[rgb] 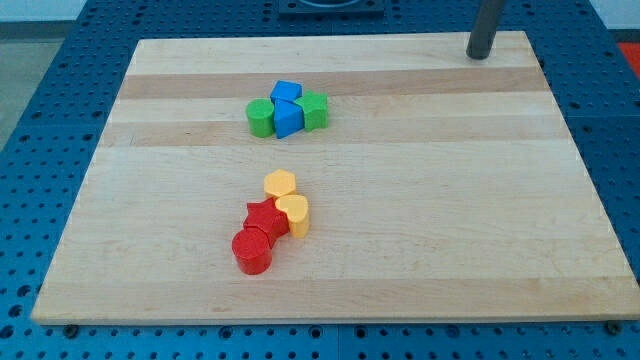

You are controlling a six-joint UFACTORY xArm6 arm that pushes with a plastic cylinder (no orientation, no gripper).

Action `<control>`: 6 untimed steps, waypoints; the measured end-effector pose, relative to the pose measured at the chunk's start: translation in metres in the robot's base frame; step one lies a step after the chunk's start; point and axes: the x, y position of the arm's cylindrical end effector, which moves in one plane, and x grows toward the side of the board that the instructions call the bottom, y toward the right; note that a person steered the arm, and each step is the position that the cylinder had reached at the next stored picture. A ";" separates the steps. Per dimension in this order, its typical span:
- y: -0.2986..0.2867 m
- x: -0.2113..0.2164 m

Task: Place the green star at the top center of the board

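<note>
Smooth wooden board (400, 200), knobbly green star (314, 110)

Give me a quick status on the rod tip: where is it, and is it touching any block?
My tip: at the board's top right corner, touching nothing, well to the right of the green star in the blue-green cluster.

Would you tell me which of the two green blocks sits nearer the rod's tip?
The green star, on the cluster's right side, is nearer my tip; the green cylinder sits on the cluster's left.
</note>
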 end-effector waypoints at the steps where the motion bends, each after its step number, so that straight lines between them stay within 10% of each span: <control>1: 0.000 0.000; 6: -0.052 0.003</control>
